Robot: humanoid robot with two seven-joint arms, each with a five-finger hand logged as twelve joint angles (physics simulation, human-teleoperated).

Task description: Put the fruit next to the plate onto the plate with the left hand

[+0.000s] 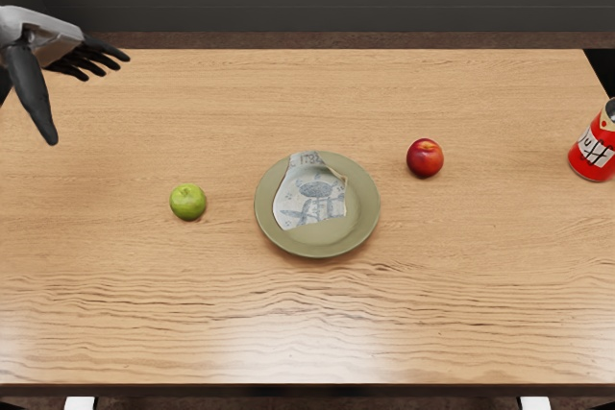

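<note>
A green apple (188, 202) lies on the wooden table just left of a round olive-green plate (361, 210). The plate has a pale patterned patch in its middle. To the plate's upper right sits a red apple (425, 157), a short gap away from the rim. My left hand (60, 69) hovers at the far upper left corner of the table, well away from both fruits. Its dark fingers are spread and hold nothing. The right arm is out of view.
A red can (596, 149) with a white label stands at the table's right edge. The wooden table (307, 314) fills most of the view, with a dark wall behind its far edge.
</note>
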